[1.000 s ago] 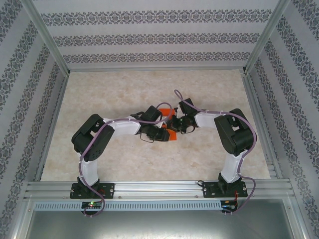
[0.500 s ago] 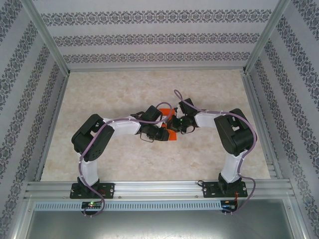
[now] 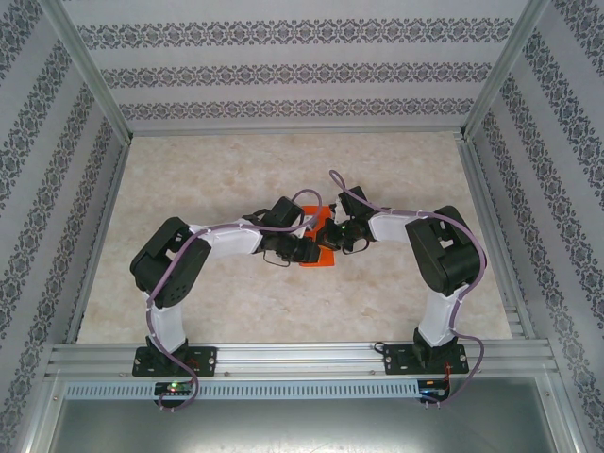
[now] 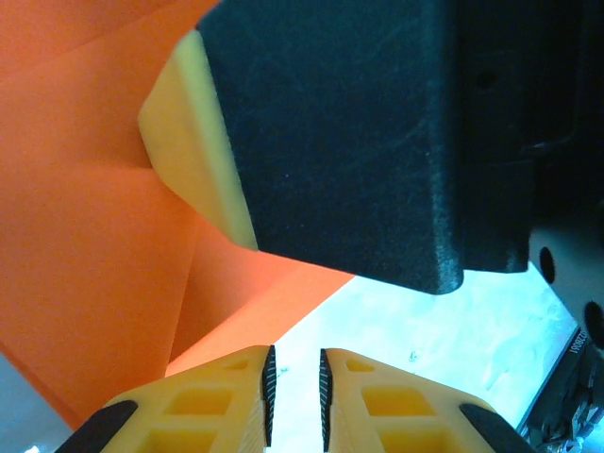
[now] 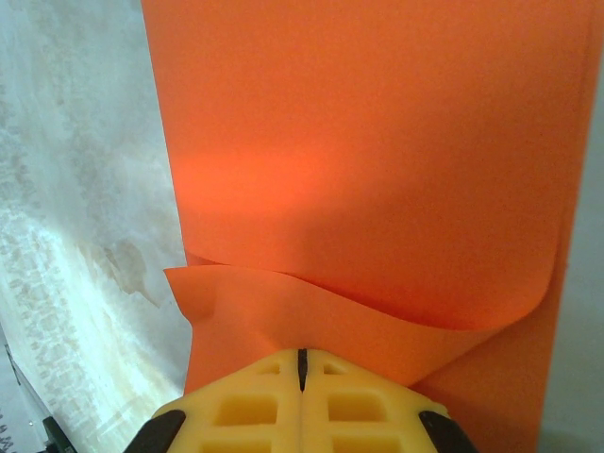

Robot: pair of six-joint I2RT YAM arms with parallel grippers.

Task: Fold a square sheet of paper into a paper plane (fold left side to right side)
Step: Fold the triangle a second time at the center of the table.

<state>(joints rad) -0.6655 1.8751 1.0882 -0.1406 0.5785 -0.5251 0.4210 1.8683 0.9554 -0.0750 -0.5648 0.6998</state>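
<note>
Up close, right tool (image 5: 302, 355) touches paper (image 5: 377, 142).

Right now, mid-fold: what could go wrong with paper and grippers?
The square sheet of paper bulges in a loose wave at the shut right gripper; pressing there may set a crooked crease.
The left gripper, jaws barely apart, sits close to the right one's finger; they could collide.
Thin paper on the smooth table may slide.

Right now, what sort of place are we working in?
Probably a purpose-built robot test cell: aluminium frame posts, patterned backdrop walls boxing in a marble-look table, and a slotted mounting rail along the near edge.
</note>
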